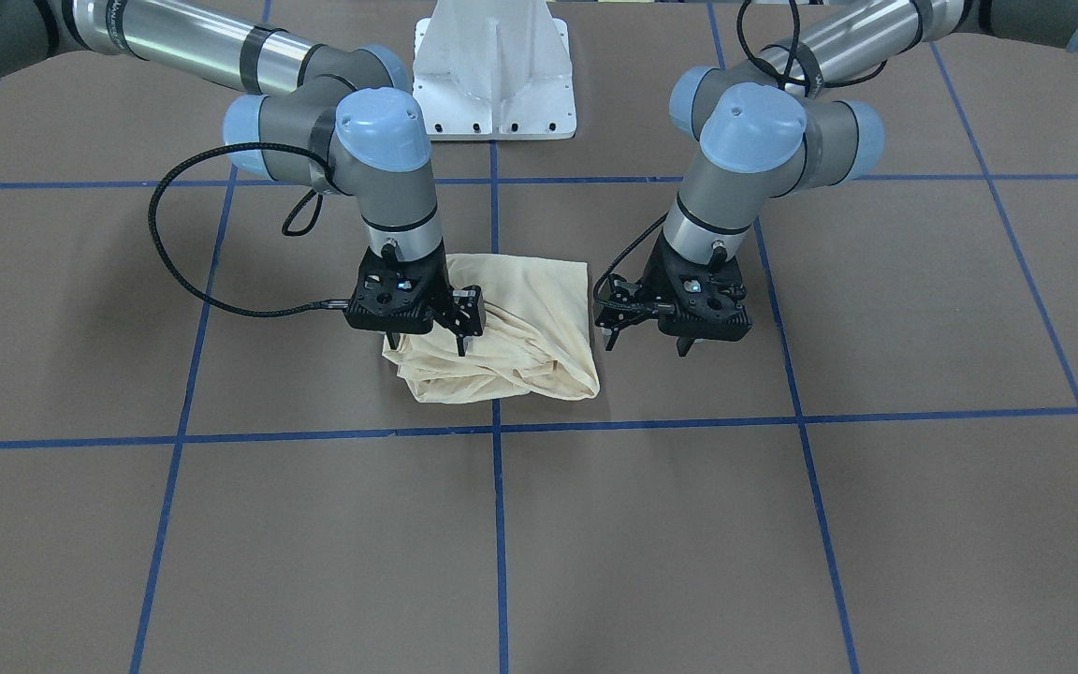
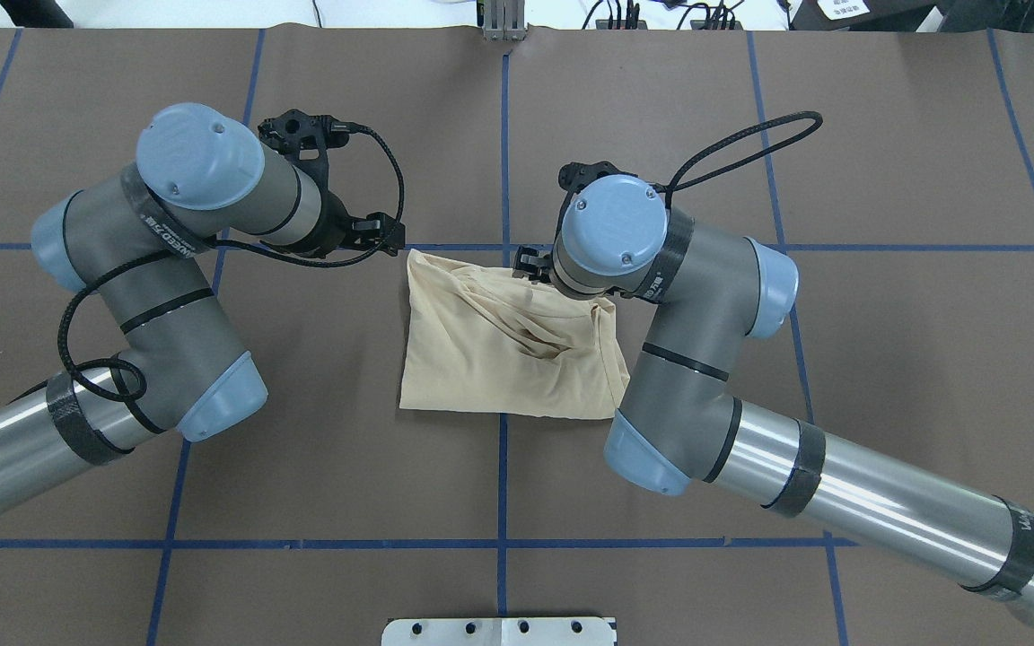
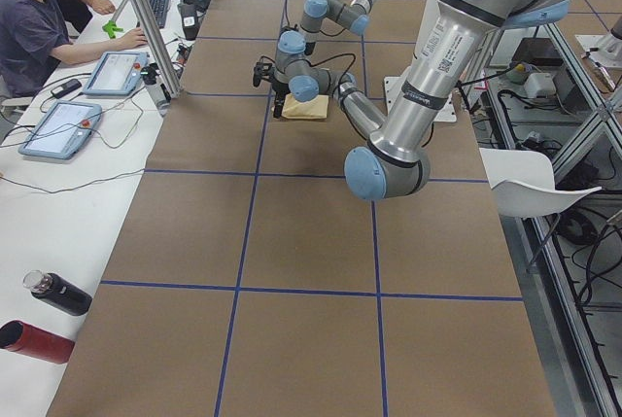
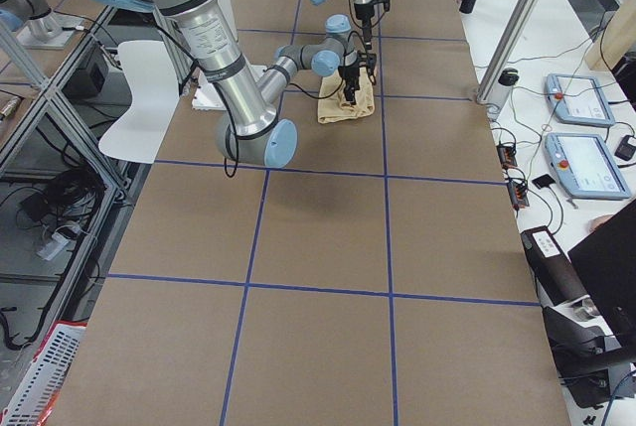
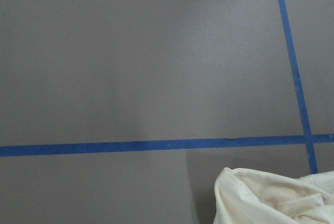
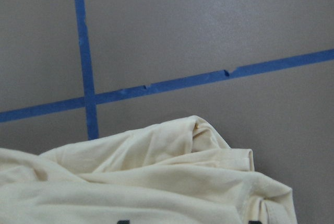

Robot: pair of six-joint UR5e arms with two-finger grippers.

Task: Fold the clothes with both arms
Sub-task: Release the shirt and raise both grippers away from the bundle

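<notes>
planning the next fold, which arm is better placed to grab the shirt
Probably right: the right pincer is open over the edge of the shirt, tips at the fabric. The left pincer, also open, stands beside it over bare table.

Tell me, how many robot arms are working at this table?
2. The left arm reaches in beside the shirt, left pincer over bare table; the right arm holds the right pincer over the shirt's edge. None seems hidden.

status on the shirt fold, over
Left tool open, beside shirt, not touching. Right tool open, over shirt's edge. Shirt folded small, rumpled. Nothing in the way.
</notes>
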